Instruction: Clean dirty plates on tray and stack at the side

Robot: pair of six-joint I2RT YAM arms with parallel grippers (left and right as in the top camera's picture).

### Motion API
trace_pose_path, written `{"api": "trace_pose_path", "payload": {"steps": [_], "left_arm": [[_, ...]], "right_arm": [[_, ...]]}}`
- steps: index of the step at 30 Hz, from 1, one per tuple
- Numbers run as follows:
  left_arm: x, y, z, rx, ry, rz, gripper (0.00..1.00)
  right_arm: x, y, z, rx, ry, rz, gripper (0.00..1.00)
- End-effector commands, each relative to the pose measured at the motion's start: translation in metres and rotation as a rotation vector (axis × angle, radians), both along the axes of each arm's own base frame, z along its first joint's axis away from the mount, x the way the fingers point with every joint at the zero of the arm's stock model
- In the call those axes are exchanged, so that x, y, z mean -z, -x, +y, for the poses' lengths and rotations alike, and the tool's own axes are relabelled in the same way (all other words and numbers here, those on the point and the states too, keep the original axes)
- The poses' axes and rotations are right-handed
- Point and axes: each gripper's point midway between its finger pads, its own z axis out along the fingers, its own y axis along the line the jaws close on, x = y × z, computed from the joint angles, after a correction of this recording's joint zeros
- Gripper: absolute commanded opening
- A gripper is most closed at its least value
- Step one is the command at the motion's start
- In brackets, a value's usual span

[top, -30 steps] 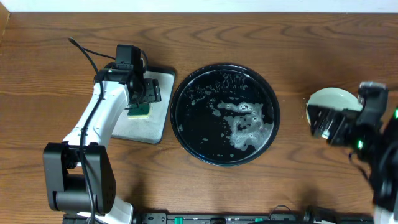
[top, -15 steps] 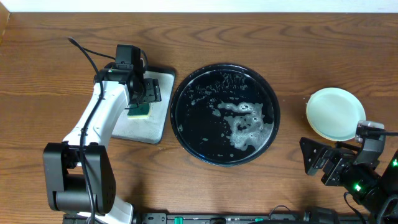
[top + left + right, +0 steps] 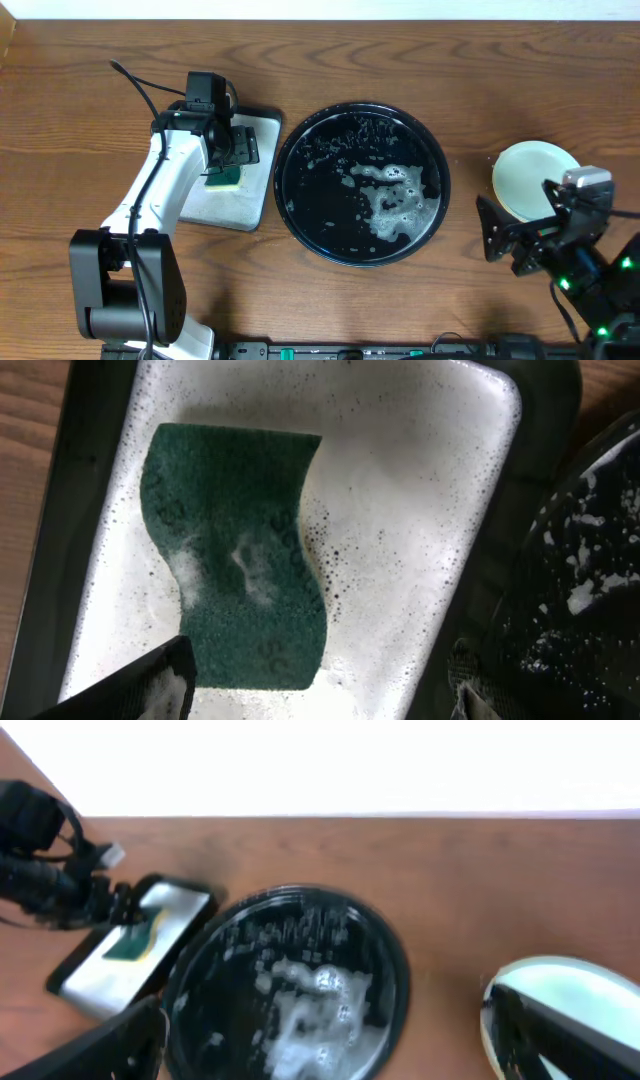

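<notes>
Suds (image 3: 395,205) alone cover the tray (image 3: 310,215) in the overhead view. The plates (image 3: 530,175) sit at the right side, well apart from it. Only a pale top one shows, and I cannot tell how many lie beneath. I judge the cleaning done and the task at its close. The right gripper (image 3: 505,242) hangs wide and empty high above the table. The left gripper (image 3: 232,160) hovers over the sponge (image 3: 228,180) on the grey tray (image 3: 255,205).

From the left wrist, the jaws are spread wide above the sponge and hold nothing.

From the right wrist, the plates lie flat with the hollow upward. They are round, so there is no long axis. The next move calls only for drawing both arms clear without nudging the stack.
</notes>
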Motion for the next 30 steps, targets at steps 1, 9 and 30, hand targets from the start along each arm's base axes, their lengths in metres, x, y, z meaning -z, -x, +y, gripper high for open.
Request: {"api": "trace_pose_path", "payload": {"steps": [1, 9, 30], "left_arm": [[0.001, 0.002, 0.002, 0.005, -0.005, 0.006, 0.82], [0.001, 0.002, 0.002, 0.005, -0.005, 0.006, 0.82], [0.001, 0.002, 0.002, 0.005, -0.005, 0.006, 0.82]], "right_arm": [[0.021, 0.002, 0.003, -0.029, 0.038, -0.035, 0.99], [0.09, 0.012, -0.003, 0.0, 0.066, -0.102, 0.99], [0.159, -0.021, 0.0, -0.013, 0.094, -0.403, 0.99]]}}
